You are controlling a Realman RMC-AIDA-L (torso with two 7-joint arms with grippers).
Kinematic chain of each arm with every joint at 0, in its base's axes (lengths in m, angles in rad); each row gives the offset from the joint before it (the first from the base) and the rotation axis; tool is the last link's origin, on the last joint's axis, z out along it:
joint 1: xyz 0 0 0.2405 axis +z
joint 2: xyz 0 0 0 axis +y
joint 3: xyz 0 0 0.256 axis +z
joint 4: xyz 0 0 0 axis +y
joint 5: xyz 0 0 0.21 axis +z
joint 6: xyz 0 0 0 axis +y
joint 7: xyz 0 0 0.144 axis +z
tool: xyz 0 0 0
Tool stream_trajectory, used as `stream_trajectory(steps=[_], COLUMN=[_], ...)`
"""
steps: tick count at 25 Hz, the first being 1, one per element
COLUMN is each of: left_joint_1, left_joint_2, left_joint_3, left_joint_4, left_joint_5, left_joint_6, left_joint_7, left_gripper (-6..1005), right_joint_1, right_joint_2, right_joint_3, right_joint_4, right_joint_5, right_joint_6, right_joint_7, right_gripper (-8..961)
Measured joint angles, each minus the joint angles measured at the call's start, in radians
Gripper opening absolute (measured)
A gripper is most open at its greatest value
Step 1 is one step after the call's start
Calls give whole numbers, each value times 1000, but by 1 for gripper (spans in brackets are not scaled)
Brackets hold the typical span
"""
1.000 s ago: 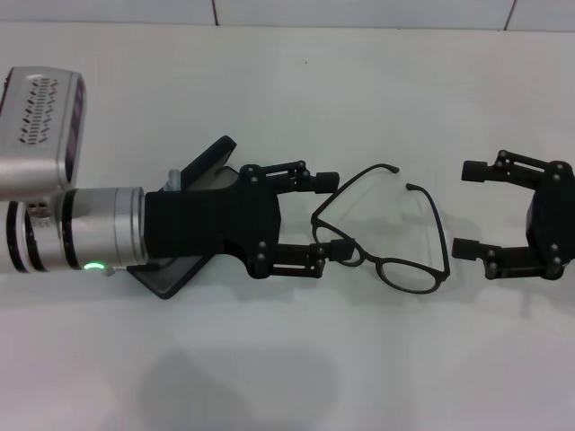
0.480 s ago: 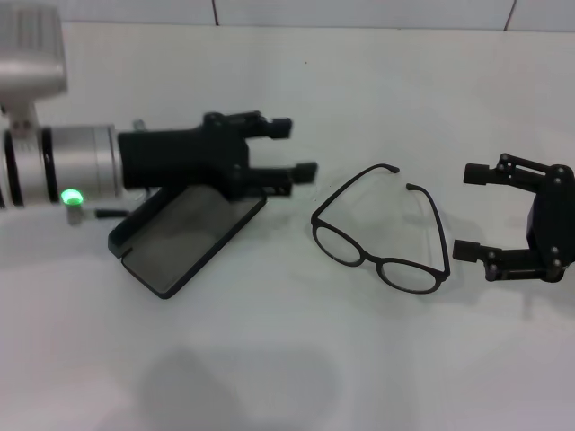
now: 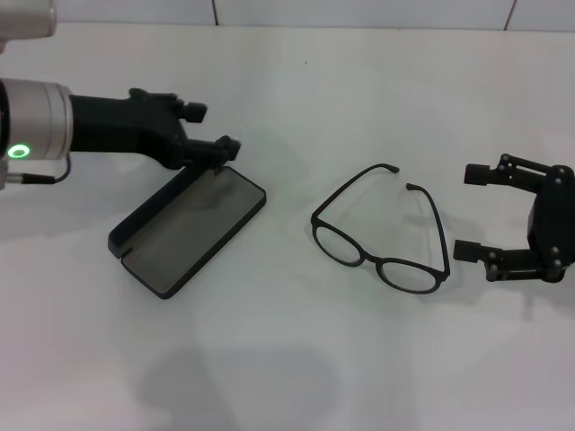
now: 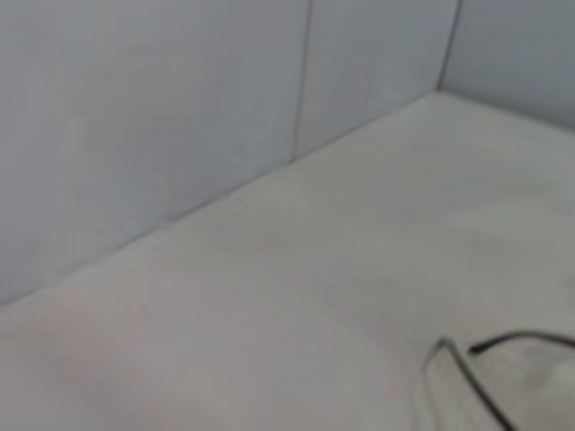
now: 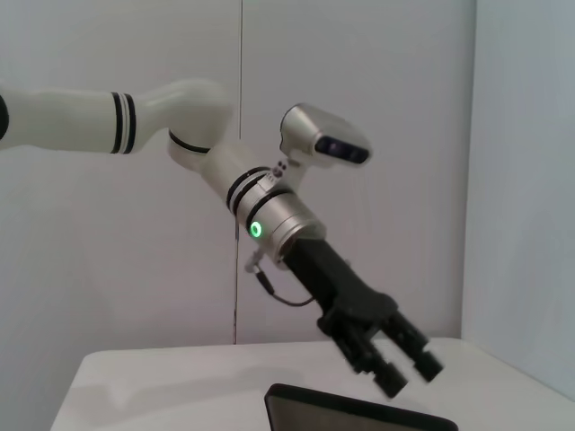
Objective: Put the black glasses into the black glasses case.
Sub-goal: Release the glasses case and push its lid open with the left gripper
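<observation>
The black glasses (image 3: 382,238) lie unfolded on the white table right of centre, lenses toward me and temple arms pointing away. The black glasses case (image 3: 184,232) lies open at left of centre, its grey lining up and nothing in it. My left gripper (image 3: 213,128) hovers open and empty by the case's far corner, well left of the glasses. At the right edge my right gripper (image 3: 463,211) rests open, fingertips pointing at the glasses. In the left wrist view only parts of both temple arms of the glasses (image 4: 485,382) show. The right wrist view shows the left gripper (image 5: 400,364) above the case (image 5: 359,411).
The white table (image 3: 287,359) runs back to a pale wall (image 3: 359,11). The left arm's silver wrist (image 3: 31,121) with its green light reaches in from the left edge.
My left gripper has drawn back from the glasses' left lens, leftward and away, to the case's far corner, uncovering the case. The glasses and the right gripper have not moved.
</observation>
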Motion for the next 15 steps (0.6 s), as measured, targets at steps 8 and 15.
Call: stream_trajectory(steps=[8,15], left_joint_1=[30,28], left_joint_2=[-7,-26], left_joint_3=[-3,1], left_joint_4=[7,5], left_joint_5=[130,205], left_joint_6=[-1,-21], left_joint_7=[-88,-102], left_gripper=[817,816], right_joint_1=[2,12], right_joint_2=[1,4], right_joint_3=[0,0], right_joint_4=[-1,-1], right_joint_5=[2,2], right_joint_6=[0,2], right_joint_7=[1,3], right_gripper=[886,887])
